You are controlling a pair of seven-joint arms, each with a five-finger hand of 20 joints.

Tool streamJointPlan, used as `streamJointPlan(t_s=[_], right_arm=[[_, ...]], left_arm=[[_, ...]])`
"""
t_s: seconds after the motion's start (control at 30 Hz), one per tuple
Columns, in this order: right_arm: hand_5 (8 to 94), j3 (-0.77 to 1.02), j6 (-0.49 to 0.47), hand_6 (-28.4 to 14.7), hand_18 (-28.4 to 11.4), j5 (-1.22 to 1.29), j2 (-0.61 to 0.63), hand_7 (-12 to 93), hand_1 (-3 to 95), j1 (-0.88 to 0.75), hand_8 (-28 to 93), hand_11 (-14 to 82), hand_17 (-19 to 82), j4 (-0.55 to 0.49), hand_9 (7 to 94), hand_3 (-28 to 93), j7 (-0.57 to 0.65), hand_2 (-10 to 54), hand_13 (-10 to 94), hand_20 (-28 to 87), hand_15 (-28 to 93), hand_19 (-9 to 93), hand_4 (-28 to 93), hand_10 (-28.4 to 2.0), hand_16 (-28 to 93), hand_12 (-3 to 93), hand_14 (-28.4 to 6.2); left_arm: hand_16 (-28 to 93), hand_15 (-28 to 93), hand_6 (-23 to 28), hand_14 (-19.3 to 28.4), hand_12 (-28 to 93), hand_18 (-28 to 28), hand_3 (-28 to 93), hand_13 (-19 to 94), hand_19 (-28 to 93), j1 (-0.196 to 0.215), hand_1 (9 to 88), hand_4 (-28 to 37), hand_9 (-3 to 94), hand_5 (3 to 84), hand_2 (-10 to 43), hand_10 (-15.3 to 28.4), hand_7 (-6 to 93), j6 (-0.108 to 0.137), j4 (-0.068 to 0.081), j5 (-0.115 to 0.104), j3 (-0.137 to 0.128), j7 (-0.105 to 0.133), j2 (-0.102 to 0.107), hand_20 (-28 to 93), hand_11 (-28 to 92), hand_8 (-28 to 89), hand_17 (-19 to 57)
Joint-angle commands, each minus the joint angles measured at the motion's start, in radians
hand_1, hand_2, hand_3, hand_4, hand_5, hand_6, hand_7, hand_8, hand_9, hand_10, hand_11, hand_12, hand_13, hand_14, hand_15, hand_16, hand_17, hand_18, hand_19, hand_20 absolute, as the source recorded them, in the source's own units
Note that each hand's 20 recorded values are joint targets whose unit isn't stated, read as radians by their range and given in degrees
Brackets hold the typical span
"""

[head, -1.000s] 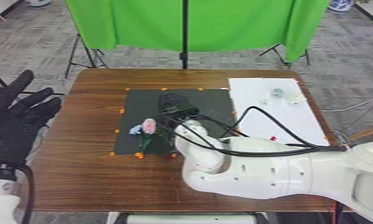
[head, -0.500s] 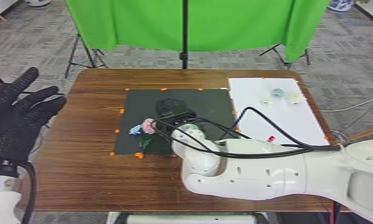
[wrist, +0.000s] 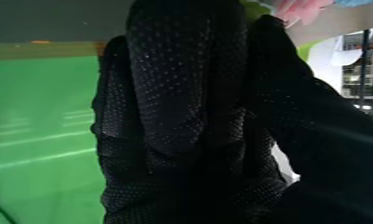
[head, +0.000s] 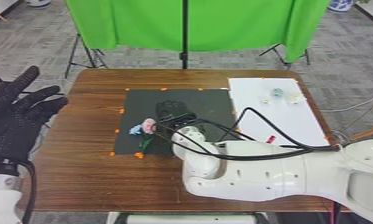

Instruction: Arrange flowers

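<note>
While the left hand (head: 18,117) spreads its dotted black fabric fingers by the wooden table (head: 80,165), the right hand (head: 172,111) has straight fingers pressed together over the rectangular dark mat (head: 142,102), beside the rounded pink flower (head: 149,124) and pale blue flower (head: 135,130).

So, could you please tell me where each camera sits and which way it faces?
Head view: on the robot's head, facing forward and down at the table; arms, left hand and right hand show.
Right wrist view: on the right wrist, looking along the right hand towards the green cloth.
Both share: right hand, green cloth, pink flower.
</note>
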Motion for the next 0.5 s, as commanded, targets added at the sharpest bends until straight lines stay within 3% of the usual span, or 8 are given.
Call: streamJointPlan(t_s=[0.03,0.5], right_arm=[[67.5,0.009,-0.039,-0.8,-17.3,-0.018,-0.002,16,47.1,0.007,-12,24.0,45,-0.010,90.3,75,0.008,-9.5,88,-6,47,93,-28,-9.0,20,25.3,-4.2],[65.1,0.014,-0.059,-1.5,-17.8,-0.015,0.005,15,46.8,0.003,-12,24.3,44,-0.018,89.2,74,0.004,-9.5,87,-5,49,93,-28,-9.4,20,25.2,-4.5]], left_arm=[[-6,57,6.1,28.4,15,28.4,73,37,60,0.017,19.7,-28.3,38.7,29.4,10.6,21.4,18.1,-0.008,0.003,0.006,0.000,-0.004,-0.011,29,28,-12,-5.3],[-5,57,6.1,28.4,16,28.4,73,38,59,0.024,20.3,-28.3,39.0,29.3,10.3,21.2,18.1,-0.008,0.000,0.008,0.002,-0.003,-0.014,31,28,-12,-4.9]])
